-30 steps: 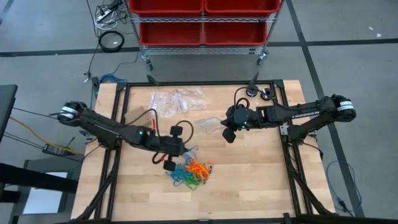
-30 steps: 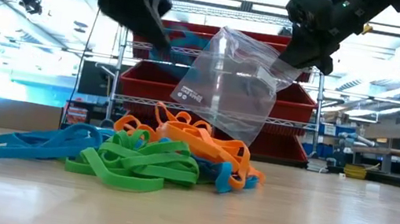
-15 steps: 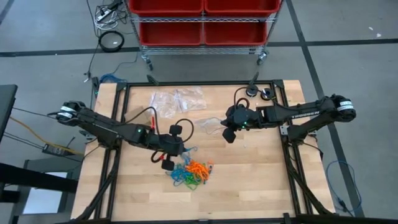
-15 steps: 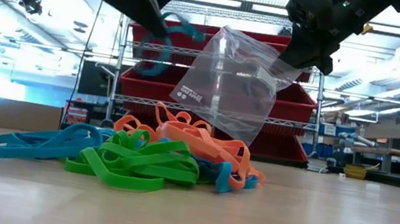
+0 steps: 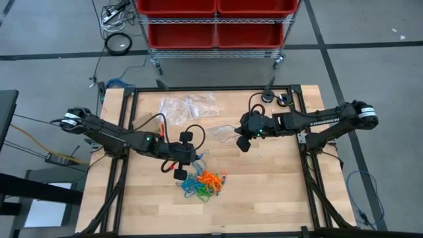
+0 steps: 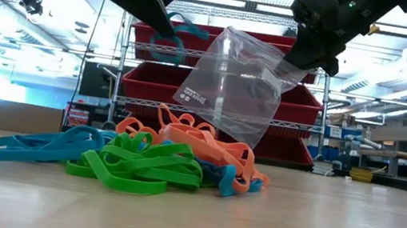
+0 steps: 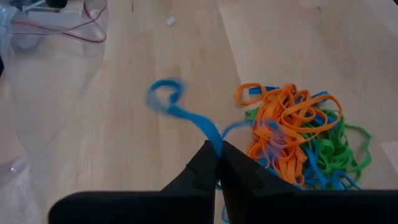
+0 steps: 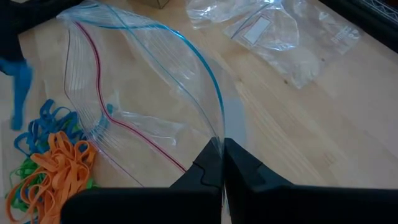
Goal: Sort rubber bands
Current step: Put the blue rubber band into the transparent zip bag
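Note:
A tangled pile of orange, blue and green rubber bands lies on the wooden table near its middle. Just left of and above the pile, my left gripper is shut on one blue rubber band. Toward the right, my right gripper is shut on a clear zip bag. The bag hangs above the table, and its open mouth faces the left gripper. My left gripper pinches one end of the blue band between its two fingertips, slanting down from the table's left. The band is lifted clear of the pile, and its free loop sticks out beyond the fingers toward the bag. My right gripper pinches the bag's mouth edge, by the blue and red zip lines, between its two fingers. It slants down from the table's right. The bag hangs below the fingers, clear of the table, with its mouth gaping.
Several more clear bags lie flat at the table's far side. A black frame borders the table top. Bare wood lies to the right of the pile and along the near edge. A shelf with red bins stands beyond the far edge.
My left gripper has risen a little; my right arm stays in place. The blue band in my left gripper has swung out from behind the fingers, and its loop now shows a little higher, toward the bag. The bag and the pile have not moved.

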Robot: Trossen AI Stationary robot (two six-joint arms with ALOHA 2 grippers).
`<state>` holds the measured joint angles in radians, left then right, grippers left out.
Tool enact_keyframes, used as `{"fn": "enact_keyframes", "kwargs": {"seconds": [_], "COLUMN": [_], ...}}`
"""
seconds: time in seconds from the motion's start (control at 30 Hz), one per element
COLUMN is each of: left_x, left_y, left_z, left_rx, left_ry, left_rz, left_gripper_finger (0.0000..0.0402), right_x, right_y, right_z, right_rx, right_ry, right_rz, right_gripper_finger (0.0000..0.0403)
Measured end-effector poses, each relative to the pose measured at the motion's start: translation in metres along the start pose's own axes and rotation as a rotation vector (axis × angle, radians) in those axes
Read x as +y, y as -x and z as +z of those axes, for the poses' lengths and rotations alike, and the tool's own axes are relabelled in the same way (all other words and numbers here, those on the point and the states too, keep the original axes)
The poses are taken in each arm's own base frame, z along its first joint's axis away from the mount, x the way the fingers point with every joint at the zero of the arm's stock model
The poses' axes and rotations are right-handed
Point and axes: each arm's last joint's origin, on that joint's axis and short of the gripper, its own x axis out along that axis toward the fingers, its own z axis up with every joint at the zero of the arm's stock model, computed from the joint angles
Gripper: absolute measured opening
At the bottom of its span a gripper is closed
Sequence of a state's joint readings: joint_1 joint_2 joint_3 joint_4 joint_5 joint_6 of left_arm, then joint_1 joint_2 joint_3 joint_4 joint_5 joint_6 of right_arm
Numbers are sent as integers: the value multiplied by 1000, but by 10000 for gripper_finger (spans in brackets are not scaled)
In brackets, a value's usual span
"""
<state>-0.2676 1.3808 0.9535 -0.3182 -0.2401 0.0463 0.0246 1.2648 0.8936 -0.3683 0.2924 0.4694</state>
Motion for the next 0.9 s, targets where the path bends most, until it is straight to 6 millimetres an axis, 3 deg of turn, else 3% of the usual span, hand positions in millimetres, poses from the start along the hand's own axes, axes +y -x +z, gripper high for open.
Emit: {"fn": "enact_keyframes", "kwargs": {"seconds": [0.37,0.7,0.9], "left_x": [1,3,2], "left_y": [0,-1,-1], "left_z": [1,2,2], "left_rx": [-11,-19,-23], "left_ry": [3,20,-7], "left_rz": [24,37,17], "left_gripper_finger": [8,41,8], "right_x": [0,0,0], "right_y": [0,0,0], "right_z": [0,0,0], "right_rx": [0,0,0], "right_ry": [0,1,1], "right_rz": [0,0,0], "right_gripper_finger": [0,0,0]}}
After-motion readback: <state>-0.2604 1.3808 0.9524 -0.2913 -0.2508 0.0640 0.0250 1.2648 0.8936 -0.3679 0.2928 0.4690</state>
